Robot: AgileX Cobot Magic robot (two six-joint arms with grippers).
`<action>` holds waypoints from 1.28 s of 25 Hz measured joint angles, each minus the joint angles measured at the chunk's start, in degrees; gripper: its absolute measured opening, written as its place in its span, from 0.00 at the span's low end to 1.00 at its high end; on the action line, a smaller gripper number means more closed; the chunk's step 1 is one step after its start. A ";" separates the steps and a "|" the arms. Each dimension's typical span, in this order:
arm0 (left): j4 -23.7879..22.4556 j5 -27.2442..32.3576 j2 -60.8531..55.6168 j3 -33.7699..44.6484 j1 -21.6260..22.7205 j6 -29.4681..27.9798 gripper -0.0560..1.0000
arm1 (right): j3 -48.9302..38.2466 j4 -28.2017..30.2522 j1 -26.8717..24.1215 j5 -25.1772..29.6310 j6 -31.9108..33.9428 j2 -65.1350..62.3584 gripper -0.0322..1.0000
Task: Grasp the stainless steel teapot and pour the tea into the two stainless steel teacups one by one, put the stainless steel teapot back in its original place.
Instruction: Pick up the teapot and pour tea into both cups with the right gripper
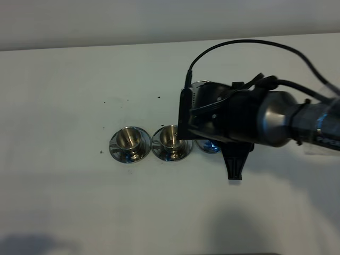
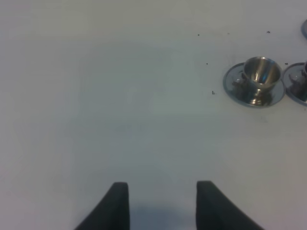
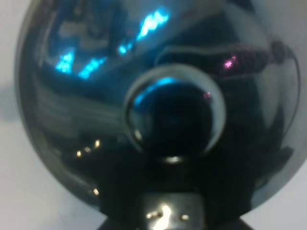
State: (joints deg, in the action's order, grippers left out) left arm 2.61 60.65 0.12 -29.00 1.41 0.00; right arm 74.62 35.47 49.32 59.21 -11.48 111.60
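The stainless steel teapot (image 3: 163, 96) fills the right wrist view from above, with its knobbed lid in the middle. In the high view my right arm (image 1: 249, 119) covers it, and only slivers of the pot (image 1: 208, 147) show. My right gripper (image 3: 165, 213) is low over the pot by a bright steel part, and its jaws are too dark to read. The two stainless steel teacups stand on saucers side by side, the left cup (image 1: 128, 142) and the right cup (image 1: 171, 141) just left of the pot. Both look empty. My left gripper (image 2: 163, 203) is open and empty over bare table.
A white table (image 1: 64, 95) carries everything, with a few dark specks (image 1: 127, 99) behind the cups. The left cup also shows in the left wrist view (image 2: 256, 79), far from my left fingers. A cable loops above my right arm.
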 joint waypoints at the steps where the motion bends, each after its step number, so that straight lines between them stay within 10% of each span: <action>1: 0.00 0.00 0.00 0.00 0.00 0.00 0.40 | 0.60 0.75 0.27 0.39 0.00 0.53 0.21; 32: 0.00 0.00 0.00 0.00 0.00 0.00 0.40 | 4.40 9.83 3.50 5.53 -3.78 3.92 0.21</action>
State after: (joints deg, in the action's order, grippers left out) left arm 2.61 60.65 0.12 -29.00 1.41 0.00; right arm 79.02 45.30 52.82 64.74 -15.26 115.52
